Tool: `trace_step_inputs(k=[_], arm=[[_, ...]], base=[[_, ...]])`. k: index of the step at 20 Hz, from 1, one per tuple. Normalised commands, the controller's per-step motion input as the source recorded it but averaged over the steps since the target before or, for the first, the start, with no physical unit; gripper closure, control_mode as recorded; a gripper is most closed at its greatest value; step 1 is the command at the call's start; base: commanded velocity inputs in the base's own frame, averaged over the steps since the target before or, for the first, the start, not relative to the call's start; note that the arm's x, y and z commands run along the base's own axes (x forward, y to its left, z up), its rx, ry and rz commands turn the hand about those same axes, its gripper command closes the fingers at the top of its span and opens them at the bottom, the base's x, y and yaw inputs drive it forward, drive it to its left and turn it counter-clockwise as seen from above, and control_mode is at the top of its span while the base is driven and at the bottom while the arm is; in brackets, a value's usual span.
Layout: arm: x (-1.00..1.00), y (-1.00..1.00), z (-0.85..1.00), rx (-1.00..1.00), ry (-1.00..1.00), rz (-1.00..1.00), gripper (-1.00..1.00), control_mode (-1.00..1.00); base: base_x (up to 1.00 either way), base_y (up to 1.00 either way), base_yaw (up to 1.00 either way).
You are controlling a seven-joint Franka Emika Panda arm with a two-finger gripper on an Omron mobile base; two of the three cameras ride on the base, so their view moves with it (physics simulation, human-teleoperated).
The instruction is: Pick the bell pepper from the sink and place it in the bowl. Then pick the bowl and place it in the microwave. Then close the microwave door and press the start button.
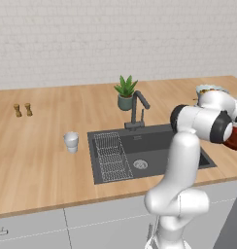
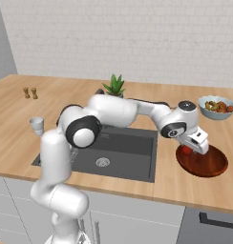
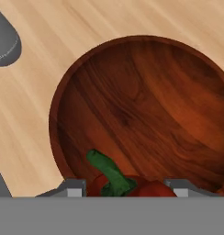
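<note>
End effector (image 3: 125, 186) sat over the bowl (image 3: 146, 110), clenched on the bell pepper (image 3: 127, 187), green stem up. Bowl rested on the tabletop (image 2: 185, 186) right of the sink (image 2: 123, 152). Pale bowl of brown food (image 2: 217, 108) behind it, well apart. Plant (image 1: 125, 91) and faucet (image 1: 137, 109) behind the sink, cup (image 1: 71, 141) to its left; pepper possibly not yet touching the bowl.

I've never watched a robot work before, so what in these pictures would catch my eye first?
The long white arm reaching right across the dark sink, its gripper holding a red bell pepper just above a glossy red-brown bowl on the wooden counter. Behind the bowl stands a pale bowl of brown food.
</note>
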Motion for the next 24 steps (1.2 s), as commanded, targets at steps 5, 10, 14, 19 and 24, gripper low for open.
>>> trace_step_inputs(k=[5, 10, 14, 19, 24], arm=[[0.13, -0.31, -0.24, 0.01, -0.02, 0.00, 1.00, -1.00], [0.28, -0.11, -0.36, 0.00, 0.00, 0.00, 1.00, -1.00], [0.28, -0.05, -0.39, 0.00, 0.00, 0.00, 1.00, -1.00], [0.23, -0.02, -0.40, 0.00, 0.00, 0.00, 1.00, -1.00], [0.11, 0.00, -0.42, 0.00, 0.00, 0.00, -1.00, -1.00]], base=[[0.00, 0.00, 0.00], [0.00, 0.00, 0.00], [0.00, 0.00, 0.00], [0.00, 0.00, 0.00], [0.00, 0.00, 0.00]])
